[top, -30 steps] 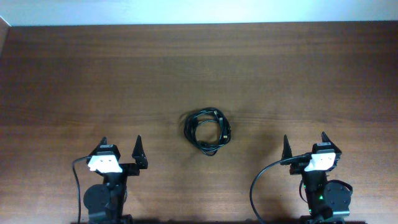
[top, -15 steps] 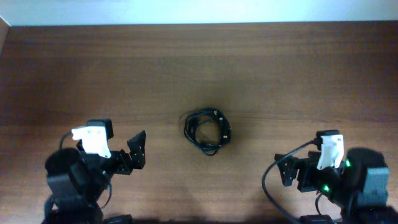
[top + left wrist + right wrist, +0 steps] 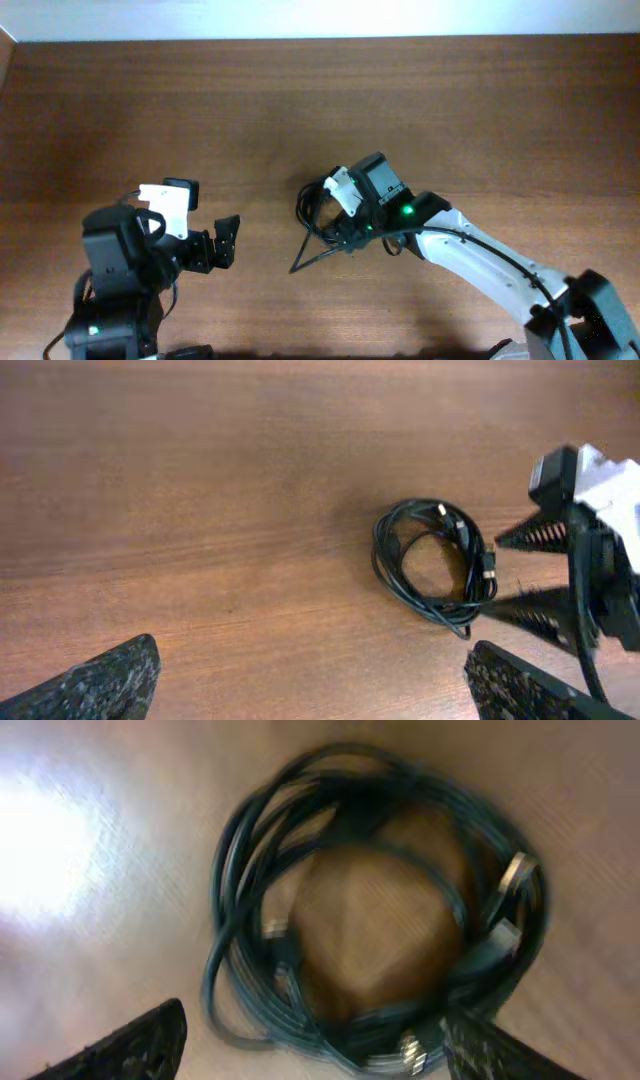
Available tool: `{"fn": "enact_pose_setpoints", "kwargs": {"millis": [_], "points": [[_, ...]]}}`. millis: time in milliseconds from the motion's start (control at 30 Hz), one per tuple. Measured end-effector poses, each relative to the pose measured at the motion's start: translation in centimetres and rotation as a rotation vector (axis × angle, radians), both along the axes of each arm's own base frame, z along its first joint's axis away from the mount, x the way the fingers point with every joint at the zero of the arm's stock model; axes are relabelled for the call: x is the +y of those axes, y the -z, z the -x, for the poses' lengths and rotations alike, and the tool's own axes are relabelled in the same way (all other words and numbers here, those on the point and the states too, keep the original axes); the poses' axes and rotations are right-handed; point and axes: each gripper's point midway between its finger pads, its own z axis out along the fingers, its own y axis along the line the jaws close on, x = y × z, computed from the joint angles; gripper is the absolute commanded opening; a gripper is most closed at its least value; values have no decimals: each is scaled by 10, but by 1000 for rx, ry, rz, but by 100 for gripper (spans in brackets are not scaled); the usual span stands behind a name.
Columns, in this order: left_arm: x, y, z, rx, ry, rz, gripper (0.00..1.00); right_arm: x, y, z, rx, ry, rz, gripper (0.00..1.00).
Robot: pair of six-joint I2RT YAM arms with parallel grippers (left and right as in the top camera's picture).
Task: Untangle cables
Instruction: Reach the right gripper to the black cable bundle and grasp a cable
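While the coiled cables [image 3: 333, 212] lie near the middle of the wooden tabletop [image 3: 150, 110], the right gripper [image 3: 490, 578] is positioned directly at them with its jaws spread wide. In the left wrist view the coil is seen right of centre. The two black fingers [image 3: 535, 535] of the right gripper are shown pointing at its right edge, one by the upper side and one by the lower side; whether they touch the coil cannot be told. In the right wrist view the bundle fills most of the frame and is blurred. Several dark loops are wound over one another, and pale connector ends are visible at the right side and lower edge. The fingertips [image 3: 140, 1040] appear in the lower left and lower right corners, and nothing is gripped between them. The left gripper [image 3: 228, 243] is held at the lower left of the overhead frame, well apart from the cables, its jaws likewise released and empty.
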Motion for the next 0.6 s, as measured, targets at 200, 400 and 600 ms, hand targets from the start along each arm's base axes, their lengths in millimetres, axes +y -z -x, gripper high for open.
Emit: {"fn": "enact_pose_setpoints", "kwargs": {"millis": [200,400,600], "points": [[2,16,-14,64,4,6,99,-1,53,-8,88,83,56,75],[2,15,-14,61,4,5,99,27,34,-2,153,70,-50,78],[2,15,-14,61,5,5,99,53,18,27,178,-60,-15,77]]}}
